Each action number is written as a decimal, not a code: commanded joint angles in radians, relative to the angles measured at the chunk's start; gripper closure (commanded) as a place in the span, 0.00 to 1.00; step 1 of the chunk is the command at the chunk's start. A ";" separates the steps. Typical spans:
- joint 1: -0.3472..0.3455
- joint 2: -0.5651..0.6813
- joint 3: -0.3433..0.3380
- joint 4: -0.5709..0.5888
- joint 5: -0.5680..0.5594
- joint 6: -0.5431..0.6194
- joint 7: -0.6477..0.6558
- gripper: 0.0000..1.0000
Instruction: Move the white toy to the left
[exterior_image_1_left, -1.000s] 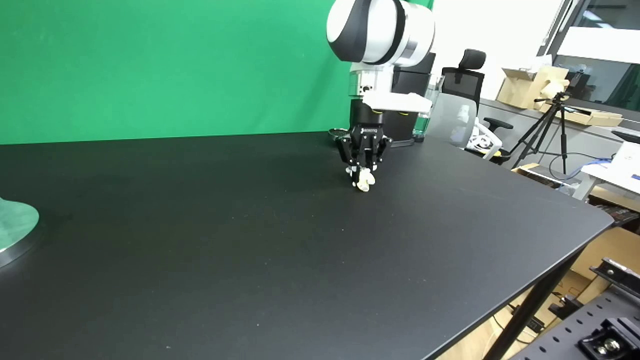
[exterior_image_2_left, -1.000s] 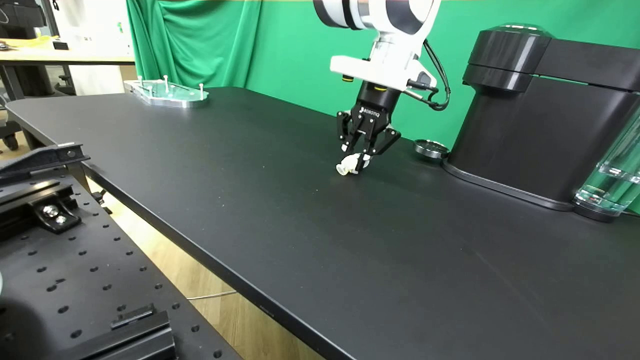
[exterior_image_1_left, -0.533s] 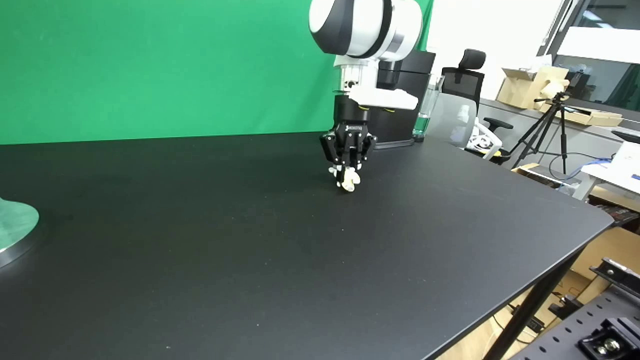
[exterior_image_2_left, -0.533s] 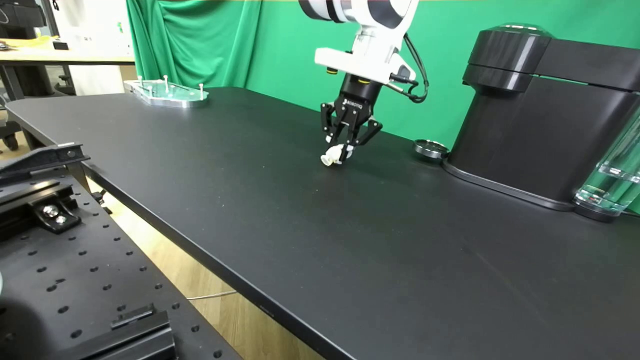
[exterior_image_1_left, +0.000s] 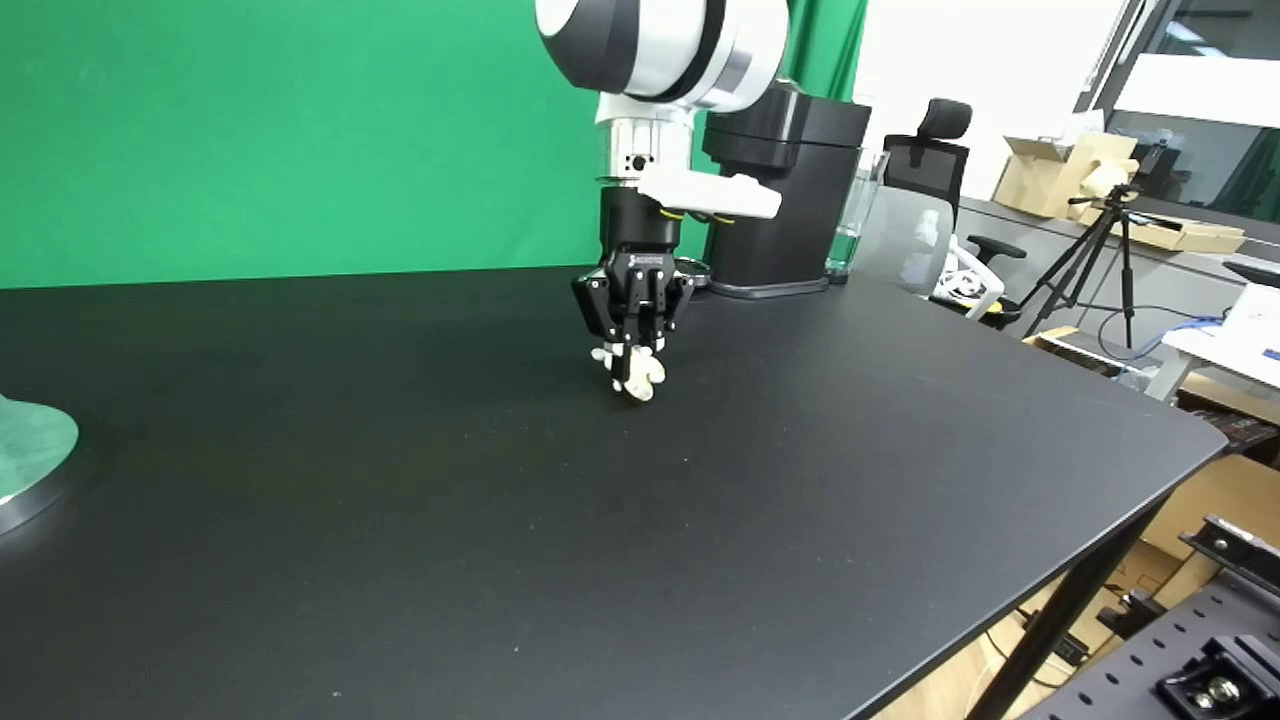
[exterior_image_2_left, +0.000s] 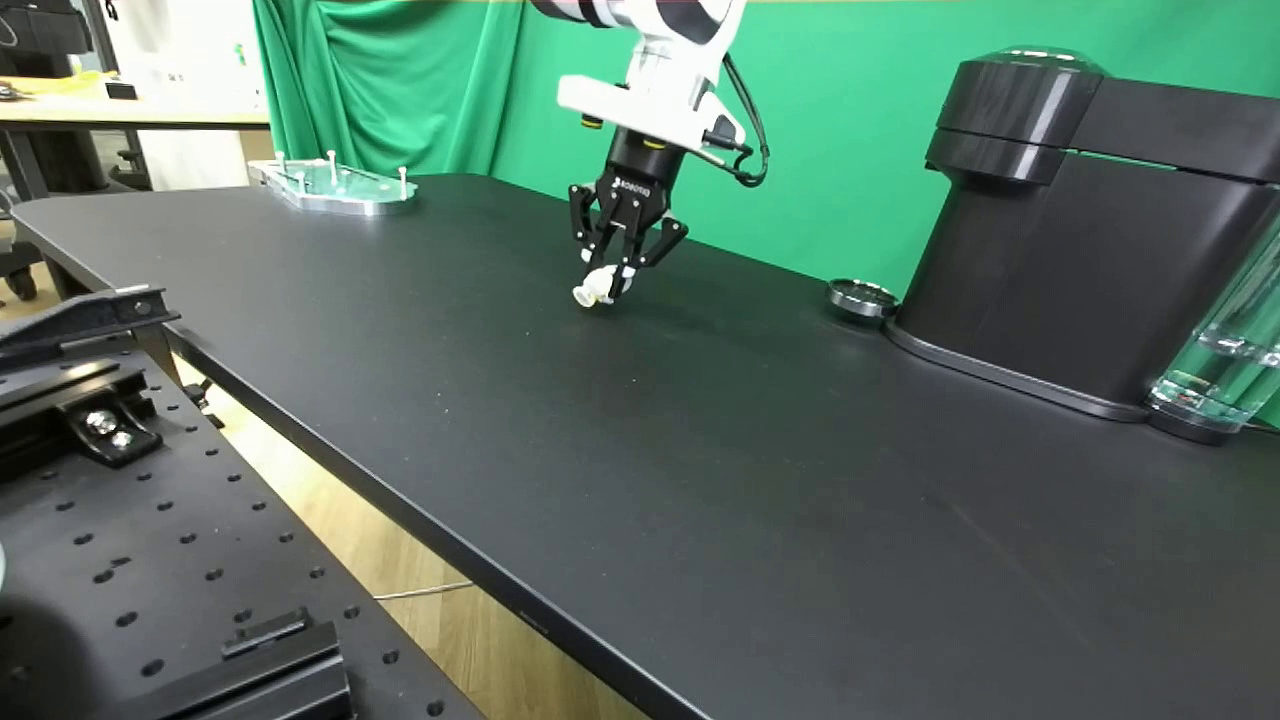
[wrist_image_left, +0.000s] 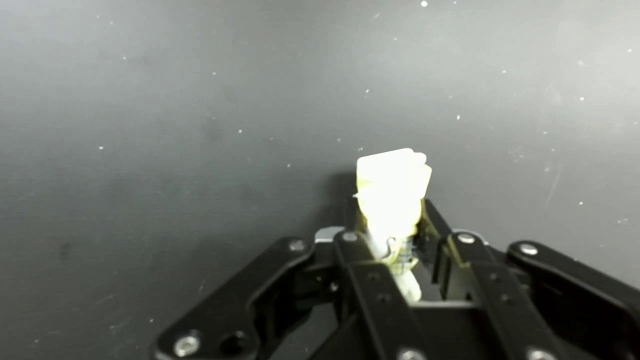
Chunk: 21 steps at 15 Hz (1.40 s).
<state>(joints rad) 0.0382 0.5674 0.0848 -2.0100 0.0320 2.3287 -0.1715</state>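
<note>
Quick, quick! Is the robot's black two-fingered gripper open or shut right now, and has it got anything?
Black gripper: closed, holding the small white lumpy toy.

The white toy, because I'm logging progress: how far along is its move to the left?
Done: grasping; the pincer is closed on the white toy. In hand: moving; both exterior views show it farther left than a second ago. Remaining: probably release, as it's still gripped.

Fingers (exterior_image_1_left: 621, 362) partly hide white toy (exterior_image_1_left: 645, 373); arm (exterior_image_1_left: 662, 48) cropped at top
</note>
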 joint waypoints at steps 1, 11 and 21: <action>0.013 0.008 0.005 -0.012 -0.022 0.018 -0.001 0.93; 0.056 -0.020 0.004 -0.065 -0.106 0.116 0.002 0.01; 0.102 -0.160 -0.014 -0.209 -0.180 0.285 0.057 0.00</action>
<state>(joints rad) 0.1185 0.4886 0.0917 -2.1353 -0.1036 2.5427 -0.1722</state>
